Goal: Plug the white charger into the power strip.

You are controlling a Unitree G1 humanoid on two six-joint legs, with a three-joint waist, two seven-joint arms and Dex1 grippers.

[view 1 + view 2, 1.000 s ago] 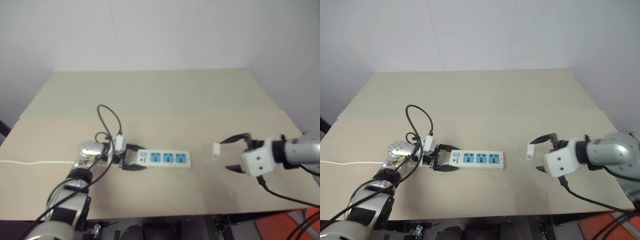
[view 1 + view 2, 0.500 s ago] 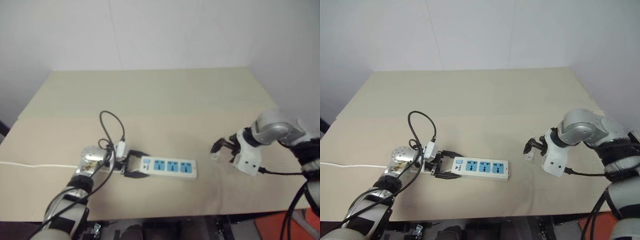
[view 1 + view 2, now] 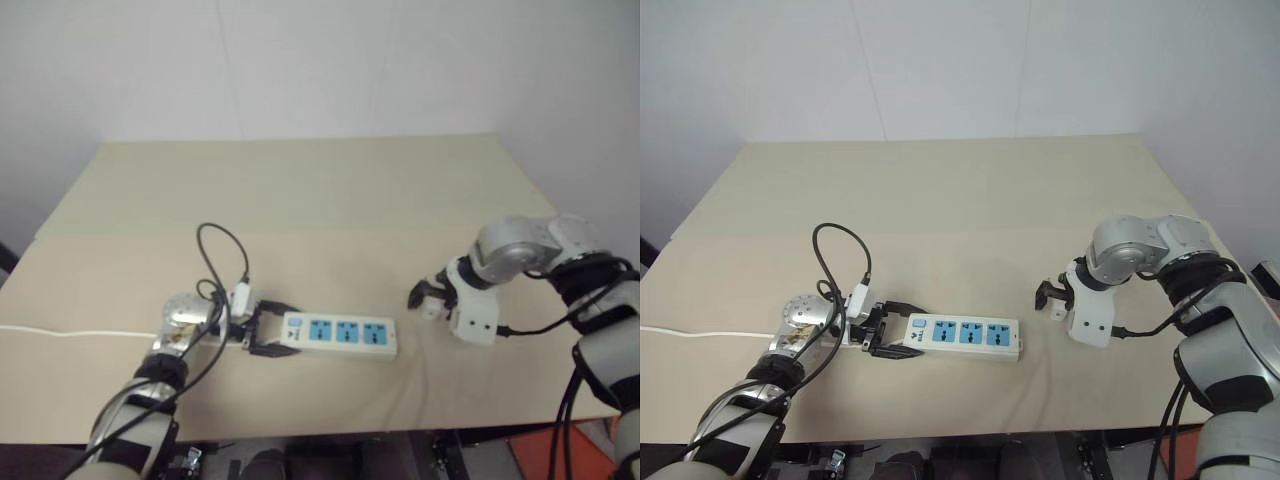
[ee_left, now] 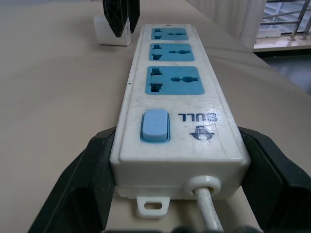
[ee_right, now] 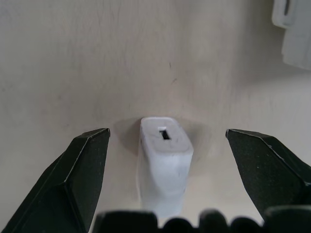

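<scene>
Strip [image 3: 338,334] lies at the table's [image 3: 300,190] front centre, its switch end clamped in the left tool [image 3: 262,334], cord [image 3: 60,333] trailing left. Charger [image 5: 164,160] stands well to its right, upright on the table, between the spread fingers of the right tool [image 3: 1052,297], not yet gripped. Closing off-centre could tip the small block or pinch it askew, spoiling the later insertion. Plain beige tabletop; bare white walls behind.
</scene>
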